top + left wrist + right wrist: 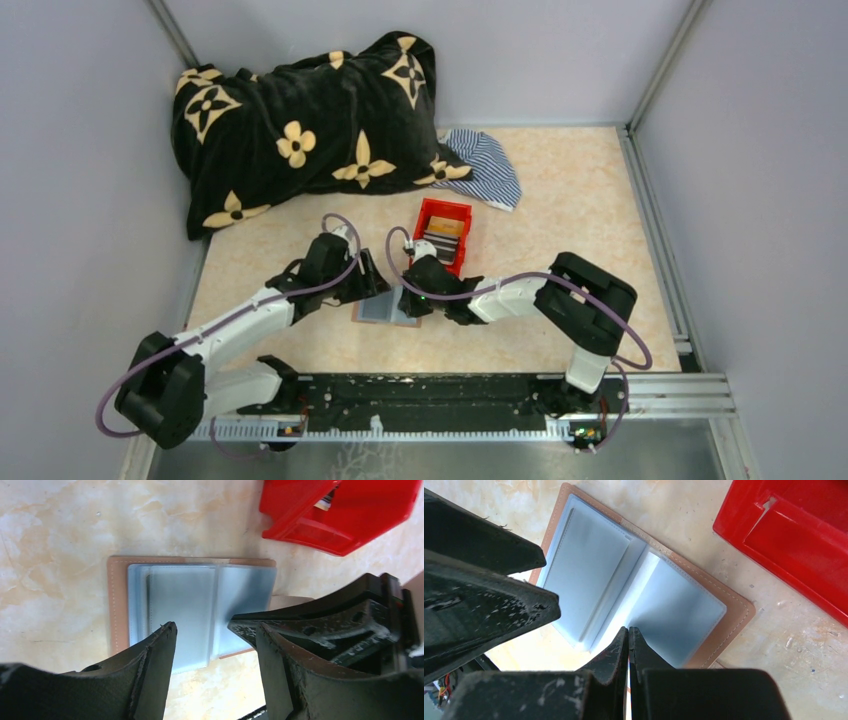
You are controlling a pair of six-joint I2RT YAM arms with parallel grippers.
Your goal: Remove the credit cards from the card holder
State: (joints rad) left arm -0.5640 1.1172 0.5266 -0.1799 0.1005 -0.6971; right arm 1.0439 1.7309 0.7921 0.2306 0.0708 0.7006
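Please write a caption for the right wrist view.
Shut right gripper over the open card holder, red bin beside.

The left arm [235, 330] and right arm [520, 295] are showing white link shells between bulky black joint housings. A purple cable [99, 408] is looping along each. The black fingers [489, 610] are showing pale scuff flecks.

Overhead camera surveys the whole table [580, 200] from behind; both wrist cameras look closely down on the wallet [195, 595].
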